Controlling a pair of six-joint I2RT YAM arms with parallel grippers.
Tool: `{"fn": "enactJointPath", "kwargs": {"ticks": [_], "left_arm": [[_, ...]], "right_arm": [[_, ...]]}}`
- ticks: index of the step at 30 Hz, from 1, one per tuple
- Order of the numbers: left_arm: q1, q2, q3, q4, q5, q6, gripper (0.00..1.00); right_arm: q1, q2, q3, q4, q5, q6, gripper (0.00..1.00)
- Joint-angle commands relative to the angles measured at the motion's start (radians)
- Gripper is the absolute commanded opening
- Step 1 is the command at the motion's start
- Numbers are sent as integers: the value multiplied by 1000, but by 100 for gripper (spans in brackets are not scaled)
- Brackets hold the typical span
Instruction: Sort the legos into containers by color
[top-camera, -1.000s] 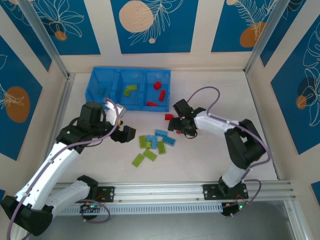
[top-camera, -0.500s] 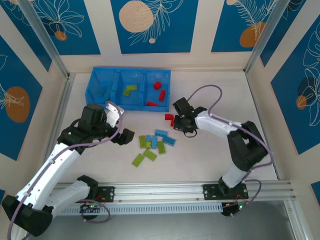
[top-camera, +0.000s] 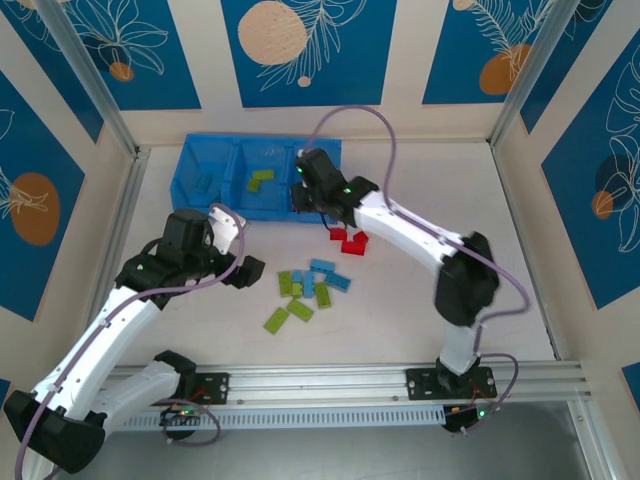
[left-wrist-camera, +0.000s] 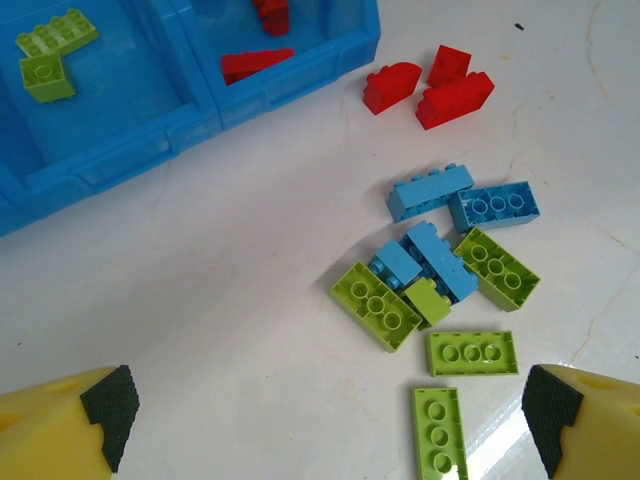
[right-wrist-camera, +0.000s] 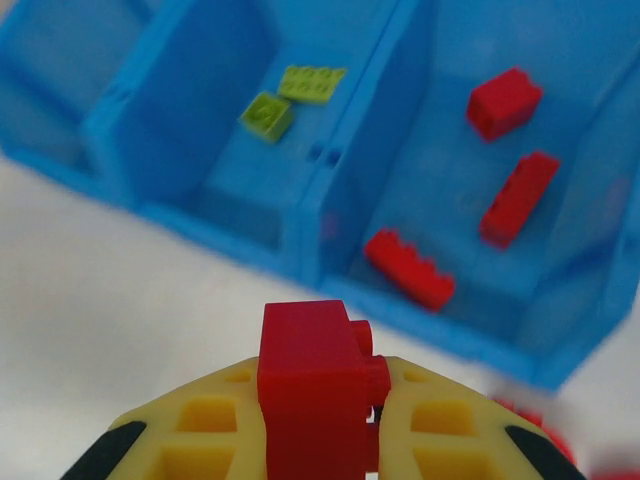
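Our right gripper (right-wrist-camera: 315, 425) is pinching a blocky red brick (right-wrist-camera: 312, 385) between its yellow fingers. In the wrist view it hangs just short of the near wall of the blue tray (right-wrist-camera: 320, 190), roughly in line with the divider between the middle and right compartments. Our left gripper (left-wrist-camera: 325, 410) is spread wide and holding nothing, high over the table beside the mixed pile (left-wrist-camera: 440, 270).

We judge the sort to be under halfway. The right compartment holds three red bricks (right-wrist-camera: 505, 100) and the middle one two lime green bricks (right-wrist-camera: 295, 95). The left one seems to hold a single light blue brick (top-camera: 205, 183), though blue on blue is hard to read from above. Left on the table are three loose red bricks (left-wrist-camera: 425, 85) close to the tray's front. A little nearer us lies the pile, about four light blue and five green pieces, some touching or overlapping.

The held brick is glossy, solid red, squarish, with a stud showing on its right side. It sits upright and centred in the pinch, so a drop into the red compartment looks simple.
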Motion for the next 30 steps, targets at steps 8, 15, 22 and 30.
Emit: {"fn": "enactJointPath", "kwargs": {"ticks": [8, 15, 22, 30], "left_arm": [[2, 6, -11, -17, -51, 26, 100], [2, 20, -8, -18, -48, 27, 100], [2, 32, -13, -6, -57, -27, 100], [0, 68, -22, 28, 22, -465, 100]], "right_arm": [[-110, 485, 638, -325, 0, -133, 30], [-109, 408, 668, -353, -91, -125, 41], [-84, 117, 441, -383, -233, -93, 44], [26, -395, -129, -256, -380, -87, 56]]}}
